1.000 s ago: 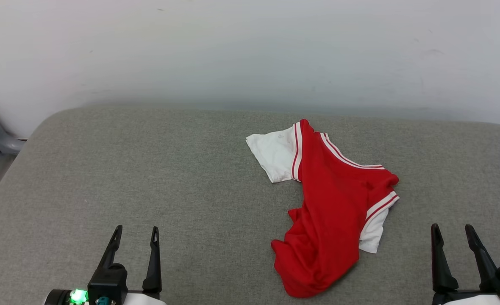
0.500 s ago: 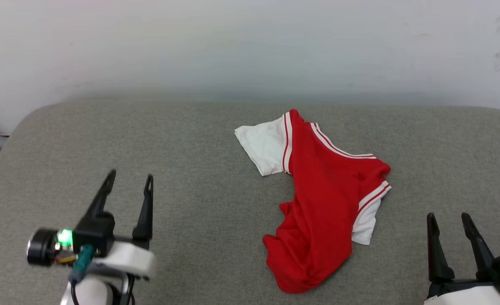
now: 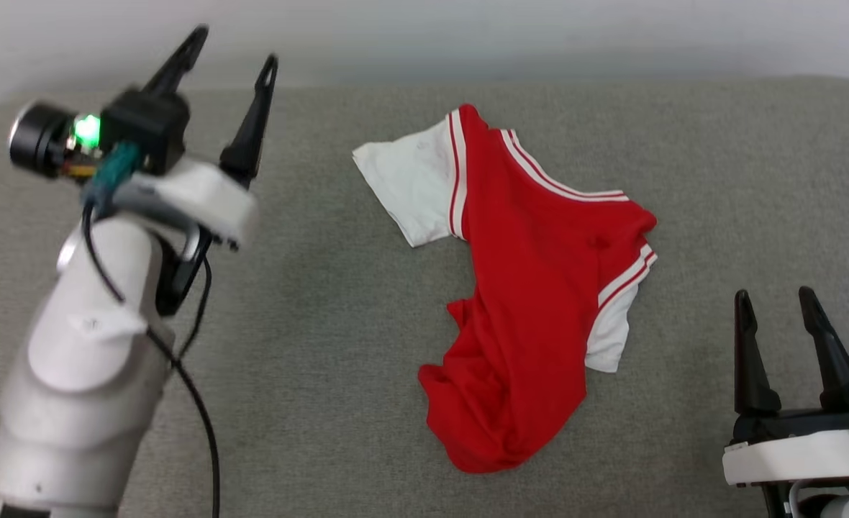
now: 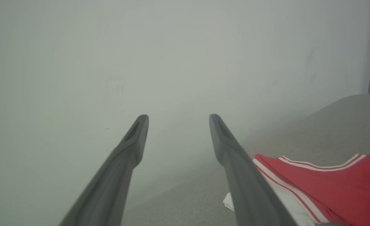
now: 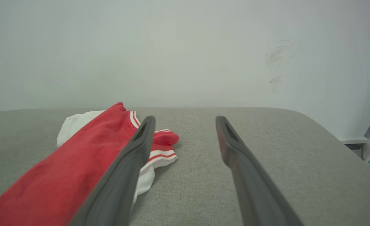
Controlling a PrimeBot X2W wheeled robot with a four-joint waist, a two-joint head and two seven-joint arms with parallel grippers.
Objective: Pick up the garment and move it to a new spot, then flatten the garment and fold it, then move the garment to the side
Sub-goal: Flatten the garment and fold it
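You find the garment point(image 3: 532, 288) crumpled at centre frame on the desk point(image 3: 324, 345), so the left tool point(image 3: 237, 44), upper left, and the right tool point(image 3: 773, 293), lower right, stand open and empty, likely ready for pickup.

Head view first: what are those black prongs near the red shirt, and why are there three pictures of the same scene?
The prongs are a two-armed robot's hands, called grippers, each with two long dark fingers. The wide picture comes from a camera on its head, looking down: the left gripper is at upper left on its pale arm, the right gripper at lower right. The other two pictures come from cameras on each wrist, looking along that gripper's own fingers. On the grey padded surface lies the garment, a crumpled red jersey with white sleeves and striped trim. Both grippers are open and hold nothing; neither touches the garment.
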